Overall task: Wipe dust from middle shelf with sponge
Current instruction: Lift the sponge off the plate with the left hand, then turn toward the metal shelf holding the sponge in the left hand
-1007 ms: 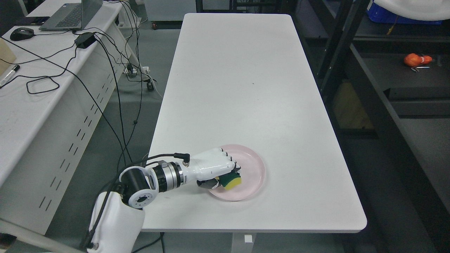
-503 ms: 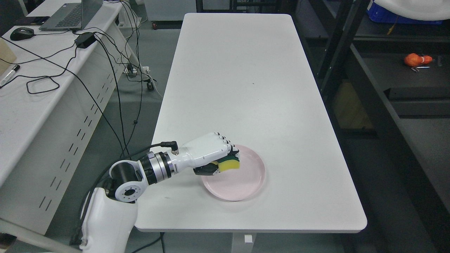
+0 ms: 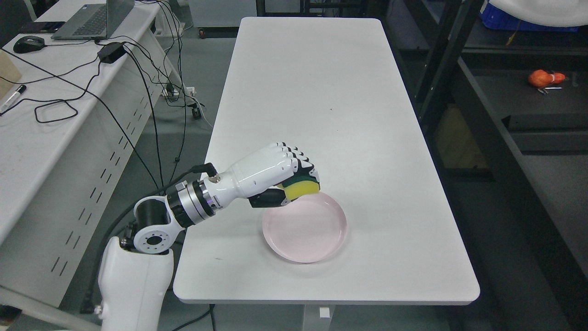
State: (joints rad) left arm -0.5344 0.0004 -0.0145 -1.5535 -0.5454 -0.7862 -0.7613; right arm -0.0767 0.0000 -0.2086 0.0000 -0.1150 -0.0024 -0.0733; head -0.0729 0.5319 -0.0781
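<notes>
My left hand (image 3: 294, 181) is shut on a yellow sponge with a green scouring side (image 3: 302, 187), holding it in the air above the far left rim of a pink plate (image 3: 304, 227). The plate lies on the white table (image 3: 317, 105) near its front edge, with nothing in it. The left arm comes in from the lower left. A dark shelf unit (image 3: 505, 105) stands to the right of the table. The right arm does not show.
On the dark shelf at the right lies an orange object (image 3: 544, 78). A white desk (image 3: 41, 105) at the left carries a laptop (image 3: 92, 18), a mouse (image 3: 28, 44), a marker and black cables that hang into the gap beside the table.
My left hand has lifted the sponge out of the plate, rising and moving toward the far side. The plate stays where it was.
</notes>
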